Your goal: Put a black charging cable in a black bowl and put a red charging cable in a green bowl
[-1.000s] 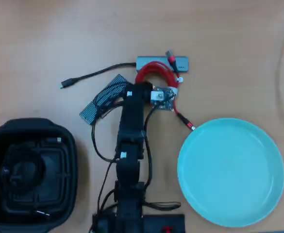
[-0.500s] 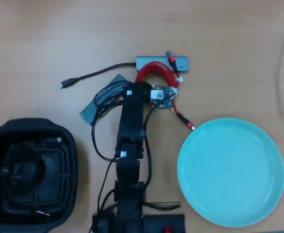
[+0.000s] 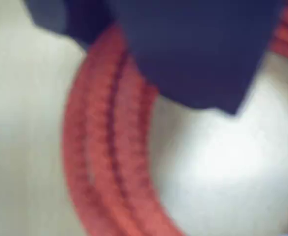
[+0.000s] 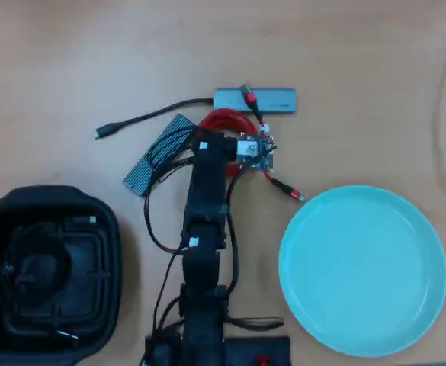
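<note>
We need a firm bite across the red charging cable coil strands, then a clean lift clear of the grey hub before swinging to the green bowl. Arm is stretched out low over the coil; gripper jaws are shut.

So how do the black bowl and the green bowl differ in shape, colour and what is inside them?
The black bowl is square with rounded corners; the green bowl is round. The black bowl is dark with thick walls and a ribbed floor; the green bowl is pale teal, smooth and shallow. The black bowl already holds a dark coiled cable; the green bowl is bare. Both sit on the wooden table, each to one side of the arm.
</note>
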Controlling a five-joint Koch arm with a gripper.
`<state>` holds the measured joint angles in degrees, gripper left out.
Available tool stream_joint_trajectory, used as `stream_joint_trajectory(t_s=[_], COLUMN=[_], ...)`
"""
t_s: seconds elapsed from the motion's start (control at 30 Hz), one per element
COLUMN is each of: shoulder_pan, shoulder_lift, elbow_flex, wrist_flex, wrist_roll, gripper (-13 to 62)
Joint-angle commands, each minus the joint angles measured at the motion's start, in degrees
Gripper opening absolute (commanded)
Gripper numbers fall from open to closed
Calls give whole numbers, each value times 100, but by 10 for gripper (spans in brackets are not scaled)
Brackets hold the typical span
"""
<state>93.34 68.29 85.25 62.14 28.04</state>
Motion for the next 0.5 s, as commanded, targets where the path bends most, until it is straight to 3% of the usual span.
stream_joint_trajectory(t_s=[0.0, 0.3, 0.47], shoulder_pan=[-211, -475, -431], shoulder_lift=[123, 2338, 2971], elbow_flex=[-343, -387, -378], wrist_flex=[70, 237, 606], wrist_roll=[141, 105, 70], gripper=[-68, -68, -68])
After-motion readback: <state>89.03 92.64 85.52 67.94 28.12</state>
